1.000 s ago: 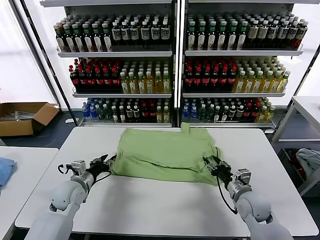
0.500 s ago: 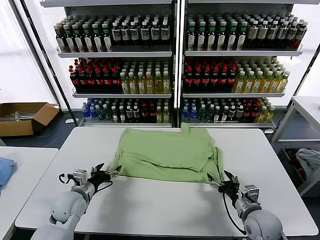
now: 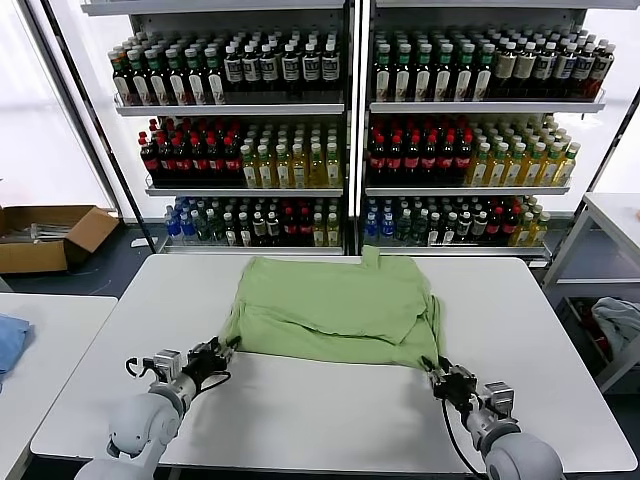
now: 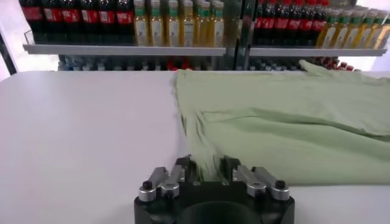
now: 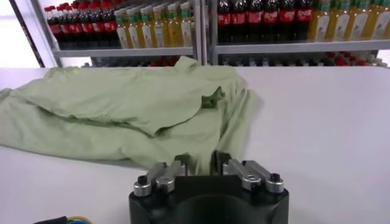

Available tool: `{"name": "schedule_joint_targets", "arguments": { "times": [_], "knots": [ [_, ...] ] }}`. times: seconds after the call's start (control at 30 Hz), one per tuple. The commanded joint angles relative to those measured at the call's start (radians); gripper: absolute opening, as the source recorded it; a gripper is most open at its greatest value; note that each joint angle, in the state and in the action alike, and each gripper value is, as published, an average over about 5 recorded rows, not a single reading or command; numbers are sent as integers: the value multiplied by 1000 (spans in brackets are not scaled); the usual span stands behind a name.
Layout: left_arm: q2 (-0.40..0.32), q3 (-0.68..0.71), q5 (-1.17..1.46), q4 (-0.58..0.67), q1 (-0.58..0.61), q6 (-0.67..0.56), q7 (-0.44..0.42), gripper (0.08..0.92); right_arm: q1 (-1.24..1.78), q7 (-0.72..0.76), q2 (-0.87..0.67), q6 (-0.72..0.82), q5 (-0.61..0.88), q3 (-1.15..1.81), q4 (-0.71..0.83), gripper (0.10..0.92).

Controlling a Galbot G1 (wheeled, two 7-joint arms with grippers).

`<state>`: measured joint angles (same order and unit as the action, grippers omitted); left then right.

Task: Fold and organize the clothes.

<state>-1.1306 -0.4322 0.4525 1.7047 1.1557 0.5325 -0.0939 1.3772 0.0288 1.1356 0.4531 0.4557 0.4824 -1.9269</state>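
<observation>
Head view: polo shirt (image 3: 335, 305) lies flat across the table (image 3: 300, 410), long axis running left to right. Left gripper (image 3: 213, 354) pinches its near-left corner, right gripper (image 3: 441, 377) its near-right corner; near table bare.

Left wrist view: fingers (image 4: 181, 169) pressed onto a cloth fold.

Right wrist view: fingers (image 5: 178, 164) pinching the hem. Bottle shelves (image 5: 292, 24) stand well behind.

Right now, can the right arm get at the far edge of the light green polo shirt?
Probably not: the right gripper is already closing on the light green polo shirt's near corner.
</observation>
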Motion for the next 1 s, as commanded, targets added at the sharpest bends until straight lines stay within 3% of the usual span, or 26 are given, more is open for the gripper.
{"name": "schedule_joint_targets", "arguments": {
  "times": [0.03, 0.17, 0.43, 0.77, 1.0],
  "knots": [
    [7, -8, -12, 17, 36, -13, -8, 175, 20, 0, 0, 1, 7, 1, -12, 138],
    [23, -26, -13, 75, 86, -18, -8, 96, 59, 3, -6, 1, 14, 13, -43, 112],
    [29, -111, -42, 263, 323, -26, 19, 88, 240, 16, -8, -2, 20, 100, -184, 112],
    [-81, -236, -120, 519, 693, 8, 44, 88, 526, 55, 61, -53, -62, 178, -340, 112],
    [-139, -281, -169, 574, 760, 26, 29, 92, 598, 47, 66, -63, -123, 166, -373, 112]
  ]
}}
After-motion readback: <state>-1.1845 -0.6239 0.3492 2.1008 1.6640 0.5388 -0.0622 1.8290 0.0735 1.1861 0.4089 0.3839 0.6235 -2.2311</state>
